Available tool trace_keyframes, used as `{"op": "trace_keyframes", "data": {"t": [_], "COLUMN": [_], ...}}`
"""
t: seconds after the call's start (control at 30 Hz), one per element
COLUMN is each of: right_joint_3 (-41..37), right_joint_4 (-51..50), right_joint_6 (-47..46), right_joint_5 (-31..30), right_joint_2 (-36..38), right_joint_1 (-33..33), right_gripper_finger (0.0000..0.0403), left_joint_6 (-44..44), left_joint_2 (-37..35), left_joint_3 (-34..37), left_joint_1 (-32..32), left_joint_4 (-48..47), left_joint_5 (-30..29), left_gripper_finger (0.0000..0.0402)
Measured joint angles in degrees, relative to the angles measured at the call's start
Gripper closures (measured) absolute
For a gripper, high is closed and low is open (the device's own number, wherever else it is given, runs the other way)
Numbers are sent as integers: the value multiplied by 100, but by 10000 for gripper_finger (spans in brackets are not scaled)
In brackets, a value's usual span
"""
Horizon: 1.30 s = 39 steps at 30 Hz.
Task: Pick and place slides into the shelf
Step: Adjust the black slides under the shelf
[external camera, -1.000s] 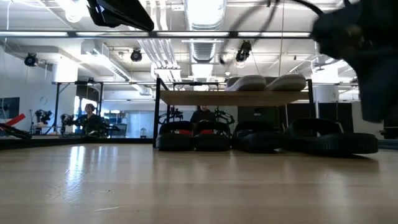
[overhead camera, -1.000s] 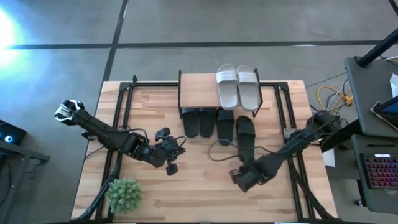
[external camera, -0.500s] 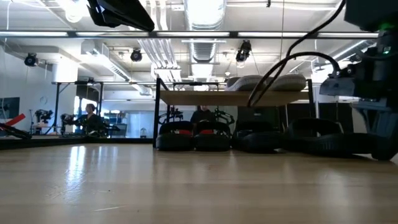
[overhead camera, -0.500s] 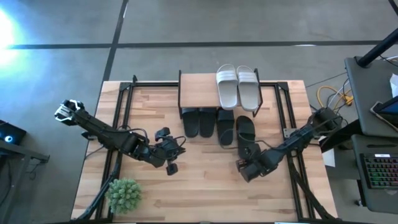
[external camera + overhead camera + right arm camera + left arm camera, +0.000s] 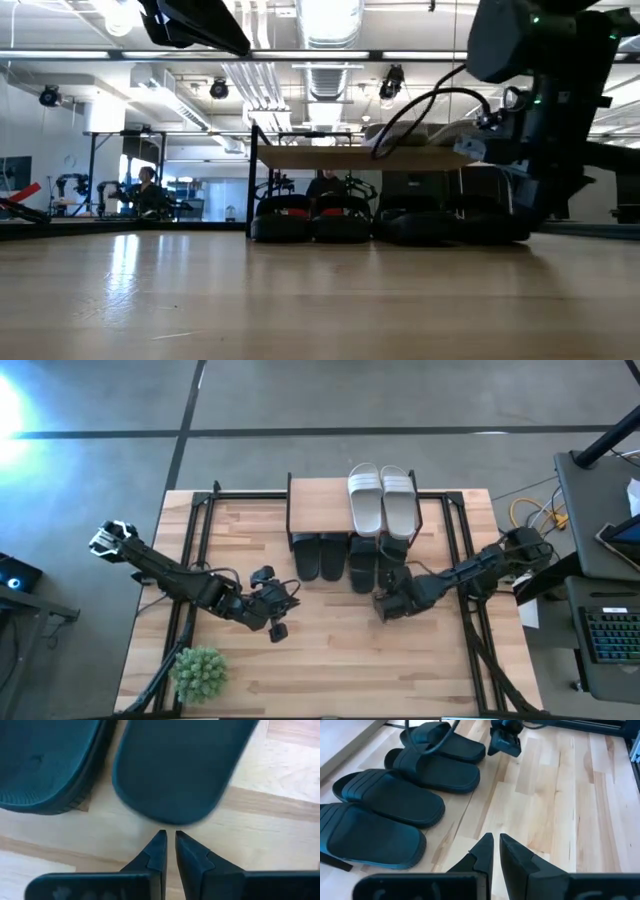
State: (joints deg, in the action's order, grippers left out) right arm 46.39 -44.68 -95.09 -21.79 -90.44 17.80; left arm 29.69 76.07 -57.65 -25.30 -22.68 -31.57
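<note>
The shelf (image 5: 322,500) stands at the table's far middle with two light grey slides (image 5: 381,498) on its top board. Three black slides (image 5: 333,556) lie side by side at its lower tier. A fourth black slide (image 5: 393,560) lies to their right, its toe end under the board. My right gripper (image 5: 388,592) is low at that slide's heel, fingers shut (image 5: 170,835). My left gripper (image 5: 280,605), shut (image 5: 495,840), hovers to the left of the slides and touches nothing. My right gripper meets the fourth black slide at the rounded heel end (image 5: 170,820) with its shut fingertips (image 5: 159,840). They point mostly down, the arm reaching in from the table's right side. The slide lies flat on the table.
A green bushy plant (image 5: 200,670) stands at the near left corner. Black frame rails (image 5: 195,540) run along both sides of the table. Bare wood lies between the slides and the near edge. A cable (image 5: 420,110) trails from the right arm in front of the shelf.
My right gripper has moved from the near right part of the table toward the shelf and has come down low. The fourth black slide has slid along the table ahead of it toward the far edge, and its toe end now lies under the shelf's board.
</note>
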Motion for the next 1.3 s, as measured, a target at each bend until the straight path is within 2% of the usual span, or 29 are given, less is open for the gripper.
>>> {"op": "trace_keyframes", "data": {"t": [0.17, 0.33, 0.5, 1.0, 1.13, 1.3], "right_joint_3": [4, 170, 485, 1036, 1086, 1291], "right_joint_4": [4, 33, 878, 1214, 1263, 1234], "right_joint_6": [129, 110, 376, 1566, 1715, 2127], "right_joint_5": [-176, 165, 265, 203, 109, 290], "right_joint_2": [5, 5, -54, -1049, -1101, -964], "right_joint_1": [-172, -49, 130, -893, -1165, -1203], "right_gripper_finger": [372, 372, 372, 372, 372, 372], "left_joint_6": [4, 4, 293, 255, 251, 247], "left_joint_2": [151, 236, 176, 166, 166, 166], "left_joint_3": [0, 0, -4, -7, -7, -7], "left_joint_1": [-7, -45, -55, -55, -55, -55], "left_joint_4": [111, 117, 125, 111, 109, 62], "left_joint_5": [4, 52, 553, 579, 579, 579], "left_gripper_finger": [385, 385, 385, 385, 385, 385]}}
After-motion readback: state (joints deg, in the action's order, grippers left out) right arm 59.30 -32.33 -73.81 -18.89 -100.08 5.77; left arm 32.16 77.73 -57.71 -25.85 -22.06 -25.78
